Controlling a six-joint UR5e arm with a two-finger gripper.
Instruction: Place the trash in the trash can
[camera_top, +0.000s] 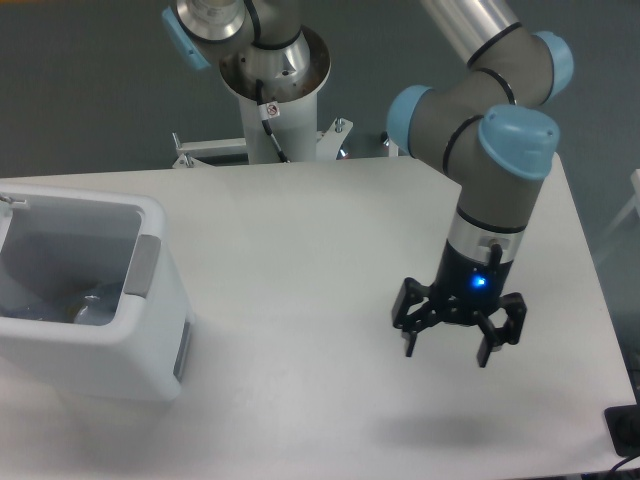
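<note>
One piece of trash, a crushed clear plastic bottle (88, 305), lies inside the white boxy plastic trash can (150, 330) at the left; no plastic bag shows, so the job looks nearly or fully done. Well apart, the black two-finger gripper (446, 352) hangs downward above the white table (300, 250), fingers spread wide and empty.

Lab: robot arm (480, 120), white table (300, 250).

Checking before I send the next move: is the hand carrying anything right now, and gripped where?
Nothing is held. The hand hangs open above the bare table, its fingers spread with nothing between them.
</note>
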